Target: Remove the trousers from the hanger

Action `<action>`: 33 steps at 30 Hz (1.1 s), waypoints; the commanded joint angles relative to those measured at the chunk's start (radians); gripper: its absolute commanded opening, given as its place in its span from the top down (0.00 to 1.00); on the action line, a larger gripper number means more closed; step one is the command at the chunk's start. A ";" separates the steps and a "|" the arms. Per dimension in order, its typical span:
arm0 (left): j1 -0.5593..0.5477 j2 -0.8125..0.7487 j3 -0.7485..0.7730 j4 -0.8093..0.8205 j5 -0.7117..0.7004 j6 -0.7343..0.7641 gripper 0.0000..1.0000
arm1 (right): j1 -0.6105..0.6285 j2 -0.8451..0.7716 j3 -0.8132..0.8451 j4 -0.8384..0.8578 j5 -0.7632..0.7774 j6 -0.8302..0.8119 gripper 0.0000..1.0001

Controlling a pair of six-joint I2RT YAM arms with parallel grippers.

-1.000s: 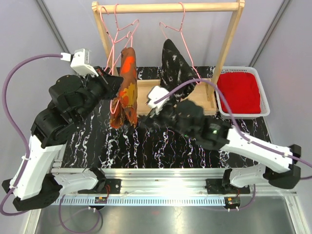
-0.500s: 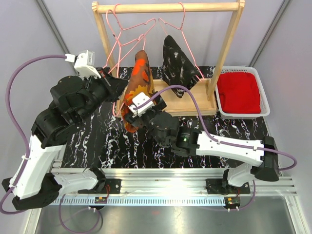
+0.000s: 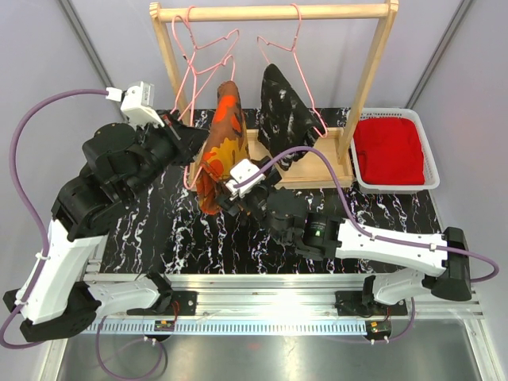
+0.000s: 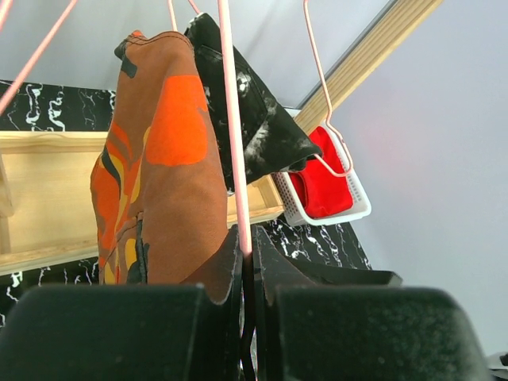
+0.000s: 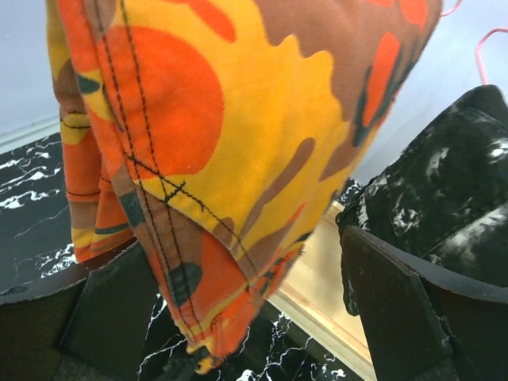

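while the camouflage trousers (image 3: 221, 155) hang long-axis vertical at centre frame, hem sits between right gripper's (image 5: 242, 278) parted fingers | left gripper (image 4: 248, 278) clamped on hanger (image 4: 232, 143) | right arm nearer

My left pincer (image 4: 248, 266) sits at 6 o'clock, its black fingers (image 4: 278, 268) pinched on a pink hanger wire (image 4: 231, 119) that runs up to 12. The camouflage trousers (image 4: 163, 175) hang just beside that wire, toward 10 o'clock. Behind them the black speckled trousers (image 4: 258, 131) drape from a second pink hanger (image 4: 316, 79) near 1. Toward 3 o'clock the red trousers (image 4: 317, 186) lie in a white basket (image 4: 351, 208).
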 commanded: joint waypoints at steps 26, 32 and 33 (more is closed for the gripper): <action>-0.025 -0.056 -0.015 0.318 -0.024 -0.087 1.00 | -0.032 0.154 0.130 0.360 0.078 -0.024 0.01; -0.029 -0.044 0.008 0.296 -0.019 -0.078 1.00 | -0.036 0.215 0.207 0.488 0.112 -0.282 0.16; -0.029 -0.039 0.017 0.289 -0.016 -0.073 1.00 | -0.038 0.223 0.217 0.491 0.113 -0.320 0.20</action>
